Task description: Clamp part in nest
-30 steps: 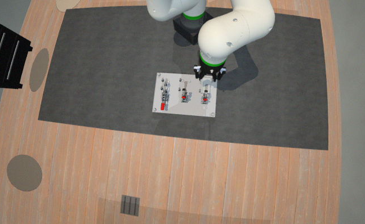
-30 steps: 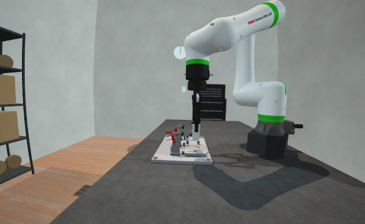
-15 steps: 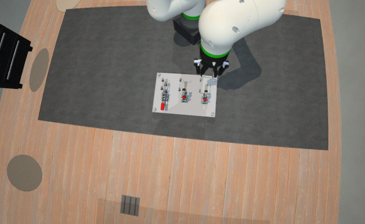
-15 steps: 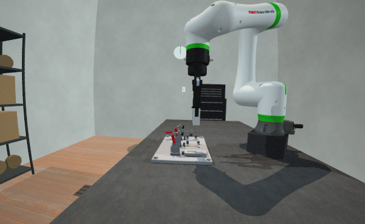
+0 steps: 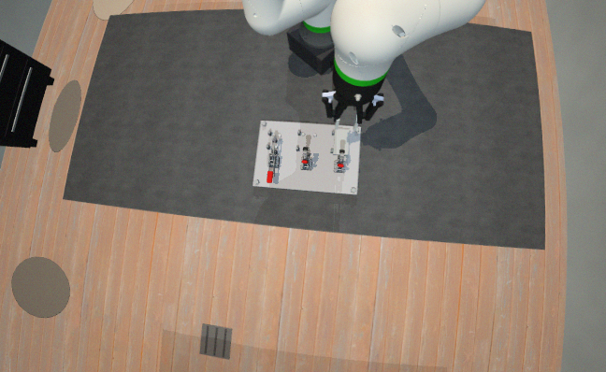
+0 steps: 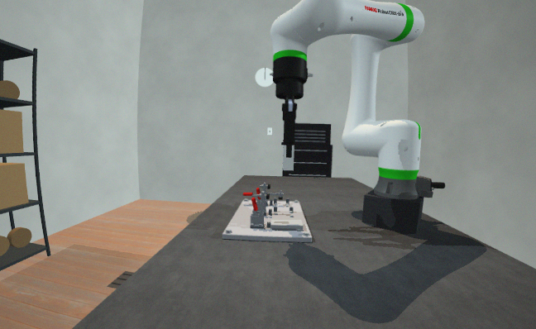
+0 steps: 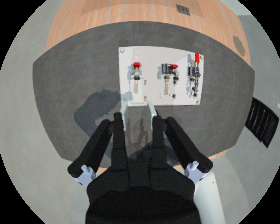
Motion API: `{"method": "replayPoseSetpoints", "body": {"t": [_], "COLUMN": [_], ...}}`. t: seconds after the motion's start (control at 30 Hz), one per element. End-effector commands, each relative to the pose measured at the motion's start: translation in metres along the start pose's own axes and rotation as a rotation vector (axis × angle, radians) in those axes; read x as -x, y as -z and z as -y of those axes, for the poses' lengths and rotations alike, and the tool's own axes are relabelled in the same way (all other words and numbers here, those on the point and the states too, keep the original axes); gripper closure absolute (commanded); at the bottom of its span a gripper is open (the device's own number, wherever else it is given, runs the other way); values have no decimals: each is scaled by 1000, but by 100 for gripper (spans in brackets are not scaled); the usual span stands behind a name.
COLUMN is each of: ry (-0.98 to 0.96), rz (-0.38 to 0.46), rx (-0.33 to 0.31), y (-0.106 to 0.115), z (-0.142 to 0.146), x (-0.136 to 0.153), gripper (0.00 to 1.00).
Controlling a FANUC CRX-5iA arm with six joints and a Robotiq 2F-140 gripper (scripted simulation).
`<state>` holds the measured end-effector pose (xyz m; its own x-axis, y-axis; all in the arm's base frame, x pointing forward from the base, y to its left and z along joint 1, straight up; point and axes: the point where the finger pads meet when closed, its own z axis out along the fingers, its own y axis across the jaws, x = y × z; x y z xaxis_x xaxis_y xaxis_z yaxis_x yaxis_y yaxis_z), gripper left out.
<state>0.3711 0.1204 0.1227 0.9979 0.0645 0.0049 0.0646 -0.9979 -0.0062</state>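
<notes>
Wrist view is showing the black two-finger end effector [image 5: 347,124] [image 6: 288,164] [image 7: 137,106] hanging with its pale fingertips moderately spread, pinching nothing. From across the room, I'm seeing it pointing downward above the fixture's edge, apparently keeping its fingers off the work. Below, the flat, pale rectangular part [image 5: 341,144] [image 6: 286,226] [image 7: 137,93] is lying in the end nest, lengthwise towards its clamp, presumably so the stop block can locate it. A red upright clamp handle [image 5: 340,165] [image 6: 254,204] [image 7: 136,65] is standing behind it; whether it is locking, I can't tell. The white rectangular fixture plate [image 5: 319,184] [image 6: 265,238] [image 7: 156,55] is lying on the dark grey worktop [image 5: 183,117] [image 6: 224,281] [image 7: 91,65], carrying all three nests. Securing that clamp is probably remaining, if its handle is stopping short.
</notes>
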Motion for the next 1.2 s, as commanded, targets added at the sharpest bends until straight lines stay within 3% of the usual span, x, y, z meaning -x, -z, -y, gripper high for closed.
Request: {"method": "replayPoseSetpoints", "body": {"t": [0.0,0.2,0.7,1.17], "ry": [0,0,0,0], "rz": [0,0,0,0], "rx": [0,0,0,0], "y": [0,0,0,0], "z": [0,0,0,0], "x": [-5,-17,-80,-90], "gripper": [72,72,72,72]}}
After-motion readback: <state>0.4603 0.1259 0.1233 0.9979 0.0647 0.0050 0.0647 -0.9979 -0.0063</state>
